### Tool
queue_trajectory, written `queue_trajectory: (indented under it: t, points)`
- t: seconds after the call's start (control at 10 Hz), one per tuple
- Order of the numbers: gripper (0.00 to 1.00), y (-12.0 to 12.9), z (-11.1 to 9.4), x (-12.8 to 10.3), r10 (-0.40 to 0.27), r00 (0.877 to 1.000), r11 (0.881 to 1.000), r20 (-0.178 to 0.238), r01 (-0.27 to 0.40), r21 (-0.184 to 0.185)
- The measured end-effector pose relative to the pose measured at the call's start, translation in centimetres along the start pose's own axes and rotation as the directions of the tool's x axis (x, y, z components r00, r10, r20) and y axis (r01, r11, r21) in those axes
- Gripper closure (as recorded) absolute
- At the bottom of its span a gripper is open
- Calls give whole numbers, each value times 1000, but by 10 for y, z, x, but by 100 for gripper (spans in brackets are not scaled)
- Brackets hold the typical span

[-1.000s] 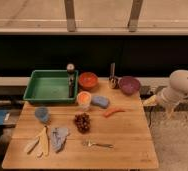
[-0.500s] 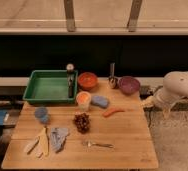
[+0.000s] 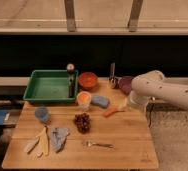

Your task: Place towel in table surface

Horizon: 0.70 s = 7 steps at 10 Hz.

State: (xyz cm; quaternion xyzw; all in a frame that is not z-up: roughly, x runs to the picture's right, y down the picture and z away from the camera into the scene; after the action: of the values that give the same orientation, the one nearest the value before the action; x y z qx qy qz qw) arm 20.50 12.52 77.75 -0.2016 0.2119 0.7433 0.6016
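1. The towel [image 3: 59, 138] is lying on the table surface [image 3: 132, 135] near its front-left corner, just beside some pale flat utensils [image 3: 37, 144]. A blue cup [image 3: 42, 114] is sitting behind it, and a metal fork [image 3: 98, 145] is lying to its right.
2. A dark grape bunch [image 3: 82, 122], an orange cup [image 3: 84, 100], a smooth light-blue block [image 3: 100, 101] and an orange carrot-like piece [image 3: 112, 112] are sitting between the towel and the gripper [image 3: 123, 105]. The gripper is hovering just beside that orange piece, toward the table's right rear and well apart from the towel.
3. Its jaws are standing spread, with nothing seen between them.
4. Compared with a second ago, the white arm [image 3: 162, 91] is reaching further left over the table. The towel is lying where it was.
5. The towel is looking soft, crumpled and grey-blue against the planked, light-brown wood. A rectangular green tray [image 3: 37, 92] is occupying the rear left, with a dark bottle [image 3: 70, 80] standing upright at its right edge. A round red bowl [image 3: 88, 80] and a round purple bowl [image 3: 125, 84] are sitting further along the rear.
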Motion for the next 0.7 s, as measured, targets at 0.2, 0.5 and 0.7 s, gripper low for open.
queue_trajectory:
  t: [0.2,0.5,0.7]
  points:
    - [20,44,3,21,-115,993,993,-11,115,-8]
    - [20,106,11,77,-315,948,949,-51,314,-25]
    - [20,127,16,106,-424,903,906,-76,423,-30]
